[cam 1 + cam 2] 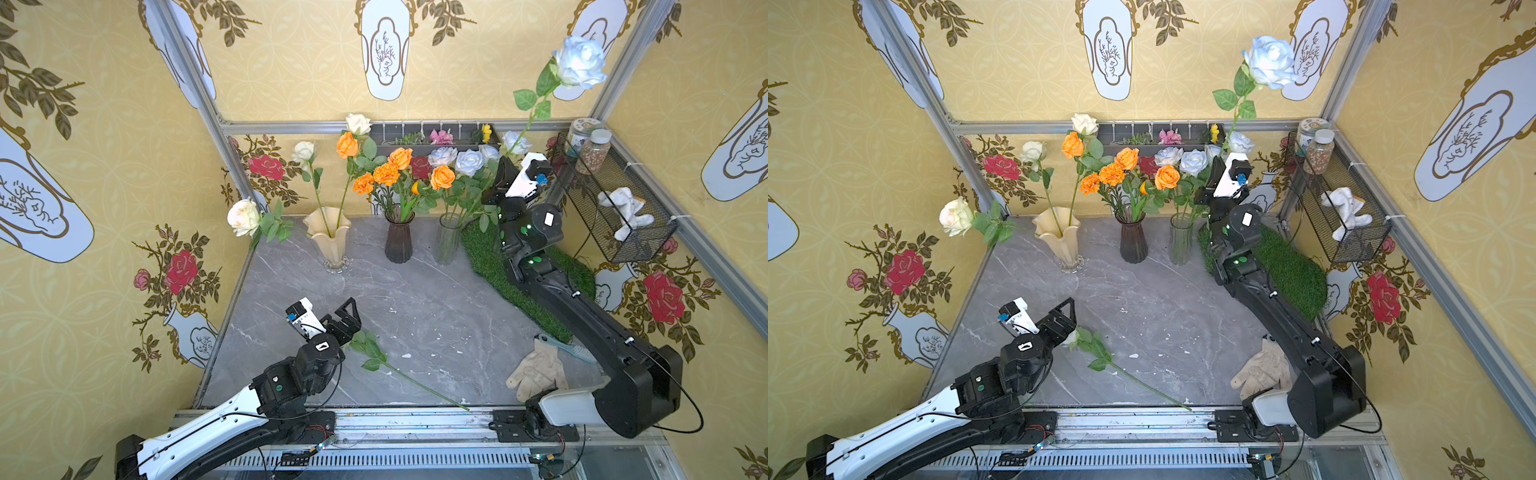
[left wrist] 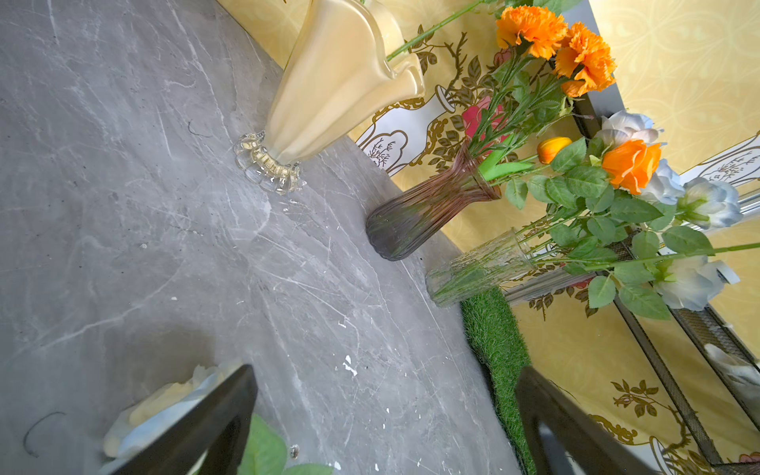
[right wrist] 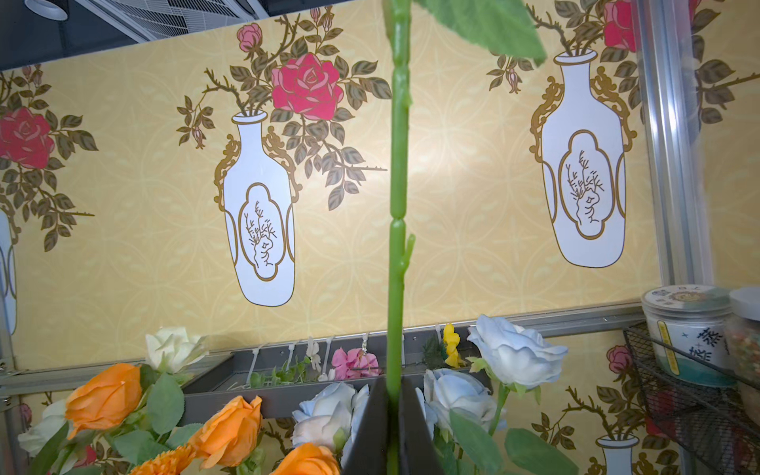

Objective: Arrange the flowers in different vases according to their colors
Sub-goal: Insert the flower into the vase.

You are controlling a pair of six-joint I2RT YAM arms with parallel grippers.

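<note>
Nearly sorted:
- Orange blooms point(image 1: 386, 173) in purple vase point(image 1: 398, 243).
- Pale blue roses point(image 1: 469, 161) in clear vase point(image 1: 449, 241).
- Cream roses point(image 1: 303, 151) in cream vase point(image 1: 328, 237), apparently with one stray orange rose point(image 1: 347, 144).
- Right tool point(image 3: 394, 427) clenched on the stem of a blue rose point(image 1: 579, 62), high above the clear vase.
- Left tool point(image 1: 347, 322) released over a fallen cream rose point(image 2: 156, 405) on the bench point(image 1: 415, 299).

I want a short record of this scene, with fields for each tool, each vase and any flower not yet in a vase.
left tool: open, at the bloom of the cream rose lying on the table
right tool: shut on the stem of the pale blue rose, raised above the vases
cream vase: cream roses, one orange rose
purple vase: orange flowers
clear vase: pale blue roses
</note>
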